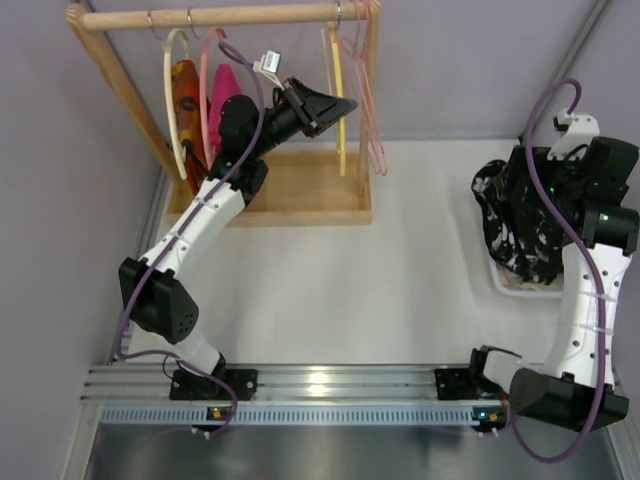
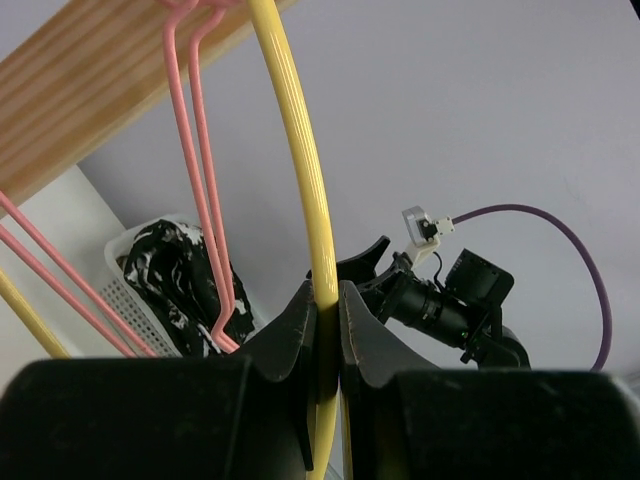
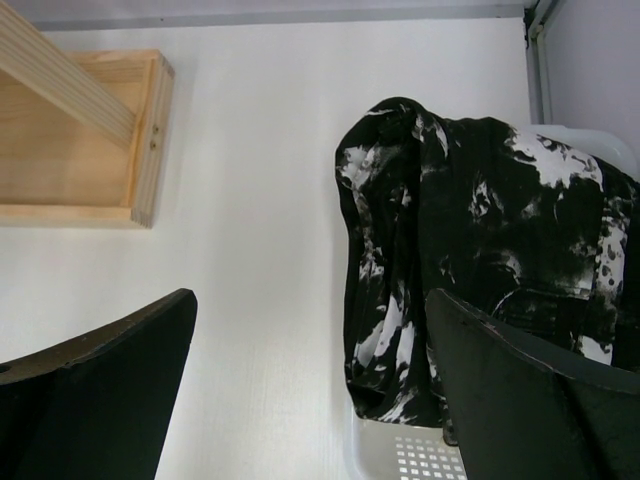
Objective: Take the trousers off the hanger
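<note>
The yellow hanger hangs bare from the wooden rail at the right of the rack. My left gripper is shut on its yellow wire, which the left wrist view shows pinched between the fingers. The black trousers with white splotches lie bunched in and over the rim of a white basket at the right. My right gripper hovers well above them, open and empty. In the right wrist view the trousers lie partly under the right finger.
The wooden rack stands at the back left, with a cream hanger, orange and magenta garments and pink hangers on its rail. The pink hangers hang close beside the yellow one. Grey walls stand on both sides.
</note>
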{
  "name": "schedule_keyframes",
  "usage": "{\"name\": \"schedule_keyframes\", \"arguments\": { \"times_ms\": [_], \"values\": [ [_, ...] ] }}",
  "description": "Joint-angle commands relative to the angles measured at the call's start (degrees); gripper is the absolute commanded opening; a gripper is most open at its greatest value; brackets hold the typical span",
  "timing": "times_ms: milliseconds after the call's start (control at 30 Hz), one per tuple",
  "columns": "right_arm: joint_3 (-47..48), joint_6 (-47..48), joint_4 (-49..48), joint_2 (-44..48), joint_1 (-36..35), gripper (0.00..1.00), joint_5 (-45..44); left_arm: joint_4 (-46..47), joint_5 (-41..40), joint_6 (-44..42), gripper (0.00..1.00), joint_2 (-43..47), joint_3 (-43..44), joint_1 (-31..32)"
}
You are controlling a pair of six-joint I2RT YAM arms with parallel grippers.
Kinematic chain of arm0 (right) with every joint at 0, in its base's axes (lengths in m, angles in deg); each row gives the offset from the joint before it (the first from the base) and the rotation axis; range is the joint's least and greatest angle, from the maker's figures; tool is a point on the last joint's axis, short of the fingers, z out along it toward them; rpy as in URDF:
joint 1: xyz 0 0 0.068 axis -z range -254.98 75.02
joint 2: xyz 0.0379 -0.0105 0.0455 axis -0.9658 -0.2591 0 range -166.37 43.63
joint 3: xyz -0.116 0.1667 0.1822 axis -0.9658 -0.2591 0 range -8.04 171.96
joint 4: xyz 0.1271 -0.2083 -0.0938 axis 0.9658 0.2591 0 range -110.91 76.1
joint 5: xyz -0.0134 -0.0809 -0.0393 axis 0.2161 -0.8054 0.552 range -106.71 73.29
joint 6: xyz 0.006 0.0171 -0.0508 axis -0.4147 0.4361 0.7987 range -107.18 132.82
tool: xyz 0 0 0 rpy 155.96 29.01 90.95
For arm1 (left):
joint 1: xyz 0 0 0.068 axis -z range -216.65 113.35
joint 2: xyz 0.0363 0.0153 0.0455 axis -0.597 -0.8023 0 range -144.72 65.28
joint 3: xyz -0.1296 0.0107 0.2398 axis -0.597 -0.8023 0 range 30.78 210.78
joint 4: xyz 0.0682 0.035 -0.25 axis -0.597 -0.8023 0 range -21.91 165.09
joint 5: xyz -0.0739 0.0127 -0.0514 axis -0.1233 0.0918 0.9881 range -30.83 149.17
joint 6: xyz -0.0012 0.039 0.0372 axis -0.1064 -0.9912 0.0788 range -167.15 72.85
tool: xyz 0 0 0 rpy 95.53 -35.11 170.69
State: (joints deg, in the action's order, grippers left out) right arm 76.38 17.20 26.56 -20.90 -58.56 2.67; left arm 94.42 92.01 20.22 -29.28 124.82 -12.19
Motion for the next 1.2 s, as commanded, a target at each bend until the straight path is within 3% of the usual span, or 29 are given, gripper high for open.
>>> {"name": "schedule_keyframes", "arguments": {
  "times_ms": [0, 333, 600, 767, 900, 1033, 1167],
  "values": [
    [0.3, -0.1, -0.6, 1.8, 0.8, 0.99, 0.6, 3.9, -0.5, -0.4, 0.0, 1.1, -0.6, 0.2],
    [0.8, -0.3, -0.4, 2.5, 0.8, 0.99, 1.0, 1.6, -1.8, -2.0, 0.0, -1.4, -0.6, -0.4],
    [0.4, -0.4, -0.4, 3.1, 0.8, 0.99, 1.1, 0.7, -2.4, -2.2, 0.0, -4.3, 6.1, -0.5],
    [0.3, -0.5, -0.5, 3.3, 0.8, 0.99, 1.1, 0.6, -1.7, -1.7, 0.01, -4.4, 4.1, -0.4],
    [0.6, -0.7, -0.8, 3.3, 0.7, 0.99, 1.4, 0.6, -2.1, -2.0, 0.18, -2.1, 0.3, -0.4],
    [0.7, -1.1, -0.9, 3.1, 0.8, 1.0, 2.0, 0.1, -2.8, -3.5, 0.47, 1.0, -2.6, -0.5],
    [0.7, -1.5, -1.0, 3.5, 0.8, 0.99, 2.2, -3.6, -4.5, -7.2, 0.62, 4.6, -5.5, -0.5]
  ]
}}
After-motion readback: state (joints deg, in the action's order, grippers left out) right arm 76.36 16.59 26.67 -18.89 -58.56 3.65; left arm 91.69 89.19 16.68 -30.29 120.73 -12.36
